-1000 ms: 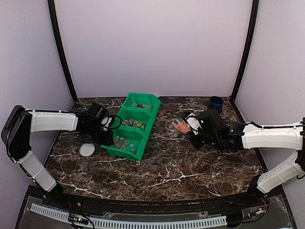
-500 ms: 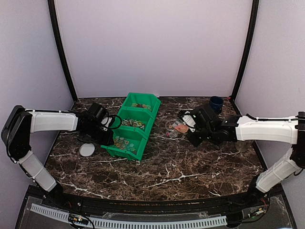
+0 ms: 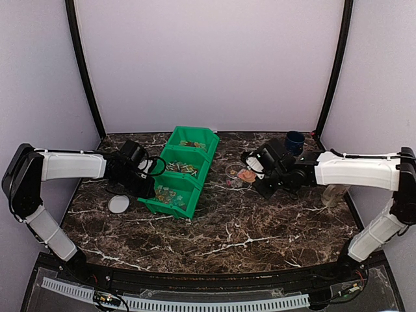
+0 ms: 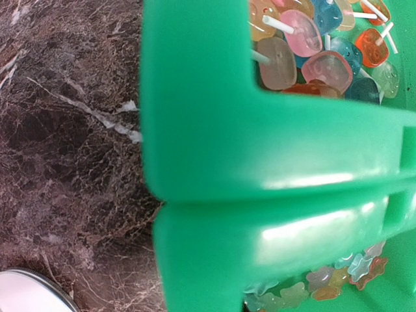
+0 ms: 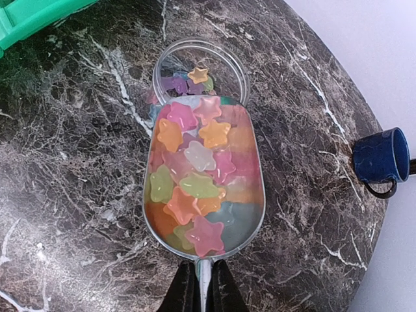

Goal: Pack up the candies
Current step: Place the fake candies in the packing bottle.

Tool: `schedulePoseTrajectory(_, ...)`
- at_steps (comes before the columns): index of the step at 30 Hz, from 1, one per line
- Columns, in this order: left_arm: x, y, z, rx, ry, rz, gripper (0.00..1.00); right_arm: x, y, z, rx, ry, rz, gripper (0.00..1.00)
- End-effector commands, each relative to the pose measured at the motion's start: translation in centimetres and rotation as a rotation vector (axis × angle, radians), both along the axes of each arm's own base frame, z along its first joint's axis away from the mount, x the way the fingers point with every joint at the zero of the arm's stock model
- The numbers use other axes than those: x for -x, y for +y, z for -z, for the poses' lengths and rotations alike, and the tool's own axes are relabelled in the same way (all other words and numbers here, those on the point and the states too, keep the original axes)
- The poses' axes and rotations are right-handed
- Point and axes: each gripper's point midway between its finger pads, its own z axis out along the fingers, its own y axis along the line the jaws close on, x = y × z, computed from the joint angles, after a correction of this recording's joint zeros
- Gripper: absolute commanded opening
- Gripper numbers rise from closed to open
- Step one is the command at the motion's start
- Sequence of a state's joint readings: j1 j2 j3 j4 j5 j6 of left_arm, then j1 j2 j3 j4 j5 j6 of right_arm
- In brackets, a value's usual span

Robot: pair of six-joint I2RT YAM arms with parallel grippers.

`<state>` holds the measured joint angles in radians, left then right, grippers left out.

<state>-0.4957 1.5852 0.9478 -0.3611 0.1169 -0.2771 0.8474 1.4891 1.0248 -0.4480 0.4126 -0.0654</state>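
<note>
My right fingers (image 5: pixel 203 289) pinch the handle of a clear scoop (image 5: pixel 259 195) heaped with star candies (image 5: pixel 195 188), its tip over the round jar (image 5: pixel 195 45). Both wrist views show stars. My left fingers (image 3: pixel 151 177) grip the green bin's rim. A blue cup (image 5: pixel 380 156) stands far right.

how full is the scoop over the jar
Full: the clear scoop is heaped with star candies, its tip over the open jar, which holds few.
</note>
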Motion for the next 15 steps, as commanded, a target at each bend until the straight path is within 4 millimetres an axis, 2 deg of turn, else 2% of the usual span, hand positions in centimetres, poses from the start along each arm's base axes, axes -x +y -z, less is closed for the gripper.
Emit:
schedulePoseTrajectory(1, -3.60, -2.80, -7.37, 0.169, -0.235, 0.019, 0.00, -0.99, -0.07, -1.32, -0.003, -0.021, 0.029, 0.00)
schedulePoseTrajectory(14, -3.62, -2.86, -7.41, 0.171, -0.234, 0.020, 0.00, -0.71, -0.56, -0.78, 0.076, 0.044, 0.012, 0.00)
schedulePoseTrajectory(15, -3.59, -2.87, -7.37, 0.170, -0.234, 0.021, 0.00, -1.04, -0.20, -1.62, 0.065, 0.033, 0.011, 0.00)
